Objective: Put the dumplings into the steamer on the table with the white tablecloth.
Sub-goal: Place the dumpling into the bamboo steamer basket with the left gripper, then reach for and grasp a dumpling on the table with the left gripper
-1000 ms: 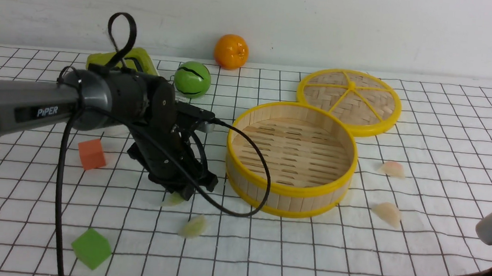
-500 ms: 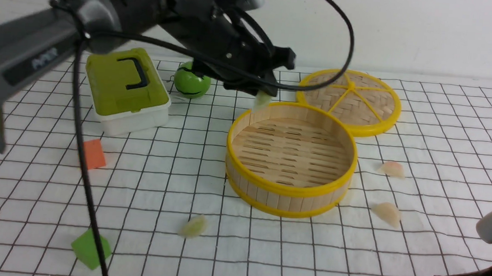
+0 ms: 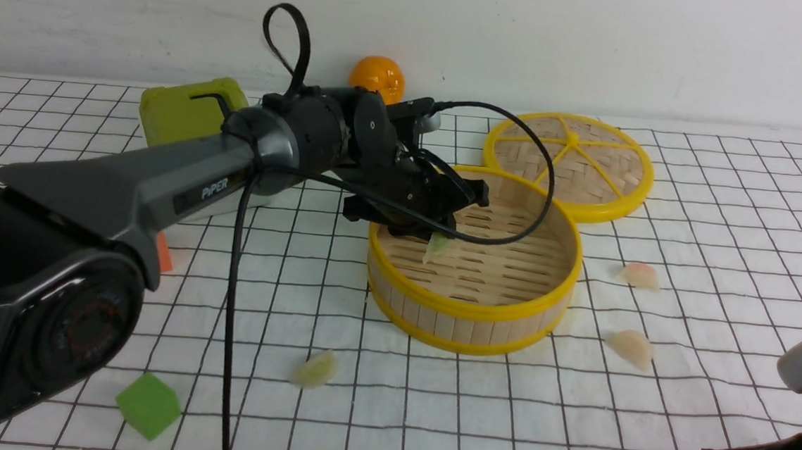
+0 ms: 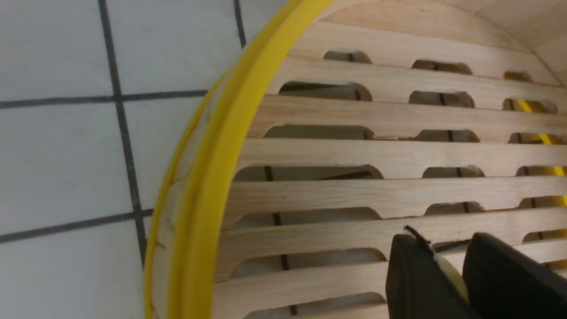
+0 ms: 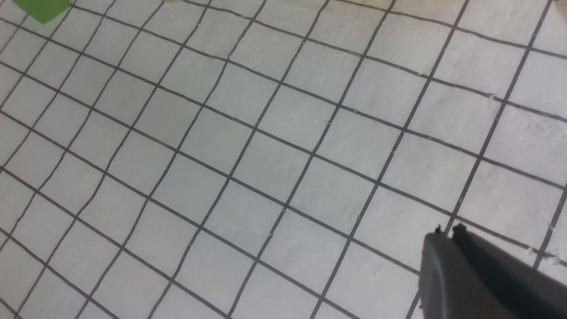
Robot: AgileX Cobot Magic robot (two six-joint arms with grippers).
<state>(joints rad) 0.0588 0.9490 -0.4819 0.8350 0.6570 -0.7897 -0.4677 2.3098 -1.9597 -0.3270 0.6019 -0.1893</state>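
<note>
My left hand was clamped on one pale green dumpling, inside the steamer near its left rim and low over the slatted floor. I had not let go, and nothing else lay in the basket. On the surface lay a second green dumpling in front of the steamer, and a pinkish dumpling and another pinkish dumpling to its right. My right hand hung clenched and empty. By my reckoning, one of four was nearly in.
</note>
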